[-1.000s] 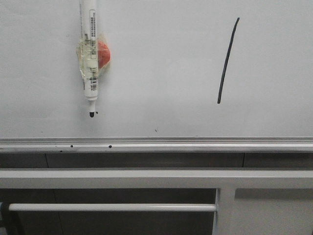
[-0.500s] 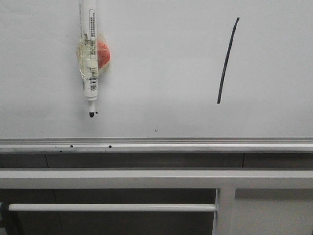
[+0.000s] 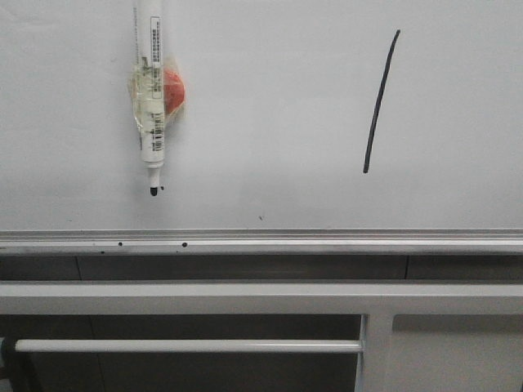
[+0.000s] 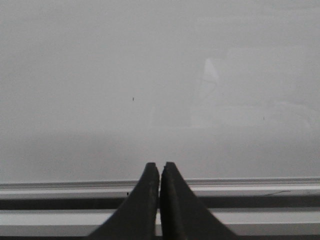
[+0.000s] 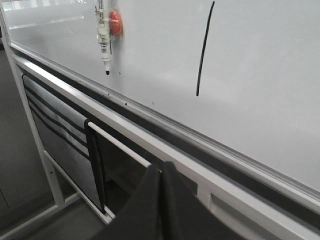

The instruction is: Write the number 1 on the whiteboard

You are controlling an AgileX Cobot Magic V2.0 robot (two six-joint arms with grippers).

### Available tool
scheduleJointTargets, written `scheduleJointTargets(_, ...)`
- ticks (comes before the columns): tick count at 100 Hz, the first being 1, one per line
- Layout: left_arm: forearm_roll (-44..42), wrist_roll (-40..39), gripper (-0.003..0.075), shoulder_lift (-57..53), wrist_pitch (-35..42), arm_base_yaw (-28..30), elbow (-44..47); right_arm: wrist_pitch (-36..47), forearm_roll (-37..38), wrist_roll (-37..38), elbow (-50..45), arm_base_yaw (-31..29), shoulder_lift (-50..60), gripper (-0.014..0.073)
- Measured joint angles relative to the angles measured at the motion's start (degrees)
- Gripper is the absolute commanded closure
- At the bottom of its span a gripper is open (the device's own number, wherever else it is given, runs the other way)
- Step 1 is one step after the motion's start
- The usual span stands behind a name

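The whiteboard [image 3: 261,122] fills the upper front view, with a silver ledge [image 3: 261,239] along its bottom. The number 1 [image 3: 381,102], a thin black slanted stroke, is on its right part; it also shows in the right wrist view [image 5: 204,50]. A white marker pen [image 3: 150,106] hangs tip down at the upper left, taped to a red magnet [image 3: 173,90]. Neither gripper shows in the front view. My left gripper [image 4: 160,166] is shut and empty, facing bare board [image 4: 160,75]. My right gripper [image 5: 160,167] is shut and empty, back from the board [image 5: 260,75], below the frame bar.
Grey-white metal frame bars [image 3: 261,298] run below the ledge, with a thin horizontal rod [image 3: 188,346] and an upright post [image 3: 374,351]. In the right wrist view the pen [image 5: 103,37] hangs far off along the board, and a dark panel [image 5: 60,140] sits under the frame.
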State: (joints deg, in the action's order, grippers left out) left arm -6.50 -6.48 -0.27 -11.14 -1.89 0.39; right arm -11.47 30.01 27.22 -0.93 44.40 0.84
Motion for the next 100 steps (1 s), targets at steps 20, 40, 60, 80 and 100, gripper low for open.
scheduleJointTargets(20, 1.8, 1.1, 0.0741, 0.0, -1.7, 0.0, 0.0, -0.1, 0.0, 0.0, 0.0, 0.0, 0.0, 0.0657)
scheduleJointTargets(40, 5.6, 6.8, 0.0741, 0.0, -5.5, 0.0, 0.0, -0.1, 0.0, 0.0, 0.0, 0.0, 0.0, 0.0657)
scheduleJointTargets(60, 7.7, 10.2, 0.0741, 0.0, -6.7, 0.0, 0.0, -0.1, 0.0, 0.0, 0.0, 0.0, 0.0, 0.0657)
scheduleJointTargets(80, 6.5, 10.7, 0.0741, 0.0, -7.8, 0.0, 0.0, -0.1, 0.0, 0.0, 0.0, 0.0, 0.0, 0.0657)
scheduleJointTargets(100, 5.6, 10.9, 0.0741, 0.0, -7.9, 0.0, 0.0, -0.1, 0.0, 0.0, 0.0, 0.0, 0.0, 0.0657)
